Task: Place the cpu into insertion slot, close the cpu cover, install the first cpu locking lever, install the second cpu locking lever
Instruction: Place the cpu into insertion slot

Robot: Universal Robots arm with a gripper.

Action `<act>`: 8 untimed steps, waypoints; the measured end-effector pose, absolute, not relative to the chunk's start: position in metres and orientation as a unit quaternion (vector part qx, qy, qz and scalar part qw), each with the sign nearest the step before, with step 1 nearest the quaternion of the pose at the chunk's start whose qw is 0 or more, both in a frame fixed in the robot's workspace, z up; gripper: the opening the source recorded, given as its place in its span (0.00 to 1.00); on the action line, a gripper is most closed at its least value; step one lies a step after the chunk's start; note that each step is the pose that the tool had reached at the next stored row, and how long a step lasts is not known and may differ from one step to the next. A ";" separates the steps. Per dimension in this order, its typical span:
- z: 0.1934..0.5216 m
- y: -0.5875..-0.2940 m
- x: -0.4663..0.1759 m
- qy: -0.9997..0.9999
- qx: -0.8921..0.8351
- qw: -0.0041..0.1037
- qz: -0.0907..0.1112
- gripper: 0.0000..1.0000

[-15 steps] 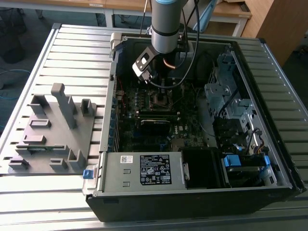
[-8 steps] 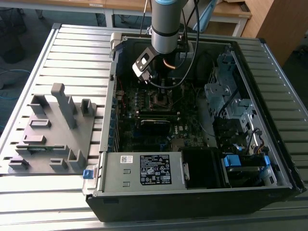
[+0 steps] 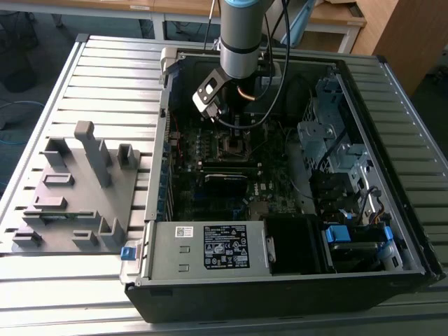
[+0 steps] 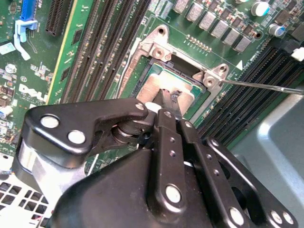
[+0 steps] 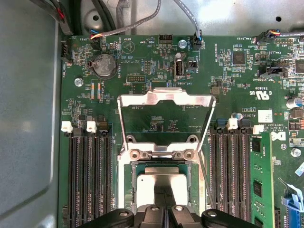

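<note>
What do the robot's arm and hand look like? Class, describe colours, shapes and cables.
The arm is a silver-grey cylinder with a light-blue band; black cables trail beside it. The hand is black, built of jointed link bars with round silver pins.

Exterior cam is looking down over whole PC case (image 3: 280,297); both wrist cams are sharing socket (image 5: 161,155) (image 4: 159,47), close up.

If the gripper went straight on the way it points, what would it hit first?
Most likely the cpu, lying in the insertion slot directly under the gripper; whether they touch is unclear.
</note>
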State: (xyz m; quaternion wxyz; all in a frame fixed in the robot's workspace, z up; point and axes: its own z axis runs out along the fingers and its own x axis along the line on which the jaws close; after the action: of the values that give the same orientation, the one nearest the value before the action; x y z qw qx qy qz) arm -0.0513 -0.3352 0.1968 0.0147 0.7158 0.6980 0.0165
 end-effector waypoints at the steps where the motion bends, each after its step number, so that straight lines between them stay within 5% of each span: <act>1: 0.197 -0.335 -0.051 0.698 0.716 0.015 0.017 0.10; 8: 0.200 -0.335 -0.051 0.698 0.716 0.014 0.018 0.10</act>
State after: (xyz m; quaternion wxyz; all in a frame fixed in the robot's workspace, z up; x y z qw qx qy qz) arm -0.0509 -0.3346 0.2000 0.0141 0.7158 0.6979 0.0185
